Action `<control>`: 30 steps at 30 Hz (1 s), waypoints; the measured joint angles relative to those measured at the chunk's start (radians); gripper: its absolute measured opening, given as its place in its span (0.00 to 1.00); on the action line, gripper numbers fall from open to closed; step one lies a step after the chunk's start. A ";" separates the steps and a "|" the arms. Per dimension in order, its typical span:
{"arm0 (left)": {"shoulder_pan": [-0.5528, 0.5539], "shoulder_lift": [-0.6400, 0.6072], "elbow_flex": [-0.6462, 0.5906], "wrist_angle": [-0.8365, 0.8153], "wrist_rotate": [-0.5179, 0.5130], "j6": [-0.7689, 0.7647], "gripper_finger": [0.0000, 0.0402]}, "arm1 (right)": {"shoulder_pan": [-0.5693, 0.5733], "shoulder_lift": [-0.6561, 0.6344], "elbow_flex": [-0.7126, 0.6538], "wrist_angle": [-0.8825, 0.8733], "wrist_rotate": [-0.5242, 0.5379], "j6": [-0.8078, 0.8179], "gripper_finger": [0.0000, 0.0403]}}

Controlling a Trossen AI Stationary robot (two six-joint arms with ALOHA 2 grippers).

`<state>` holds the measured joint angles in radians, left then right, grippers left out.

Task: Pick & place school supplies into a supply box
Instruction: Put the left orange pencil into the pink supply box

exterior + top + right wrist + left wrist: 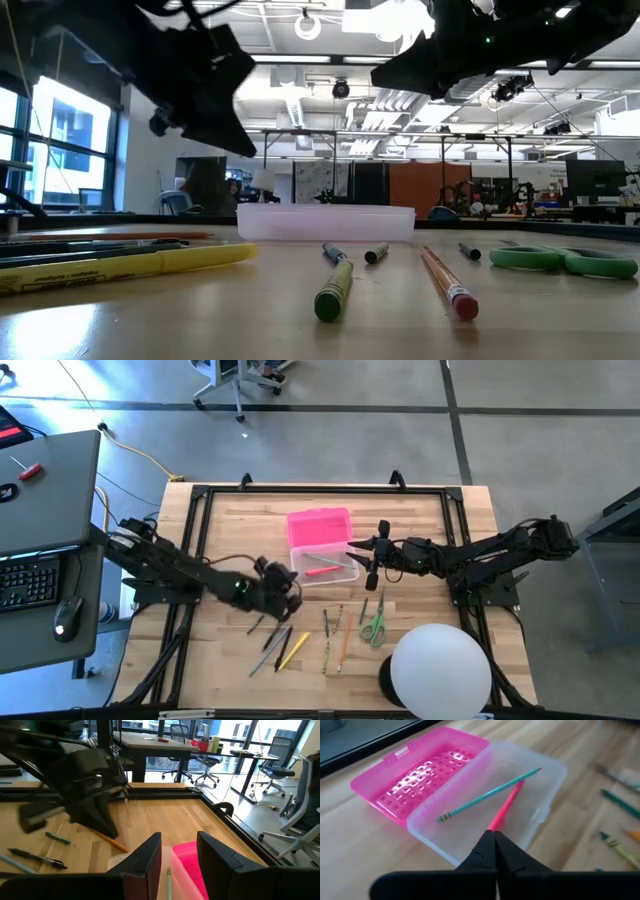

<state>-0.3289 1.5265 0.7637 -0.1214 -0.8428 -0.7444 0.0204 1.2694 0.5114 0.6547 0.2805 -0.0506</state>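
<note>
A: Your left hand hovers just off the short left wall of the supply box, fingers pressed together and holding nothing. Your right hand hangs over the box's other side, fingers spread apart, also empty.

B: What's in the box?

A: A green pencil and a pink-red pen, crossed on its clear floor. The pink lid lies flung open flat on the worktop, on the side away from the loose supplies.

B: How much room do you have?

A: Bare wood lies between the box and the black frame rail at the far edge. On the near side, the school supplies are scattered close to your left hand, with the green-handled scissors beside a large white dome at the worktop's corner.

B: And the room?

A: From table height you see the yellow marker, then a lit open workshop behind.
</note>
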 joint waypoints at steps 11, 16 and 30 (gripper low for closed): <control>0.099 -0.011 0.004 -0.485 0.118 -0.143 0.39 | 0.000 0.000 0.000 -0.036 -0.007 0.022 0.26; 0.050 -0.010 -0.051 -0.451 0.222 -0.192 0.42 | 0.000 0.000 0.000 -0.037 -0.007 0.019 0.26; -0.216 -0.282 -0.163 -0.526 0.019 -0.295 0.43 | 0.000 0.000 0.000 -0.037 -0.001 0.017 0.26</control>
<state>-0.5452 1.2446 0.6011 -0.6475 -0.8236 -1.0392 0.0204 1.2694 0.5110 0.6174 0.2799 -0.0338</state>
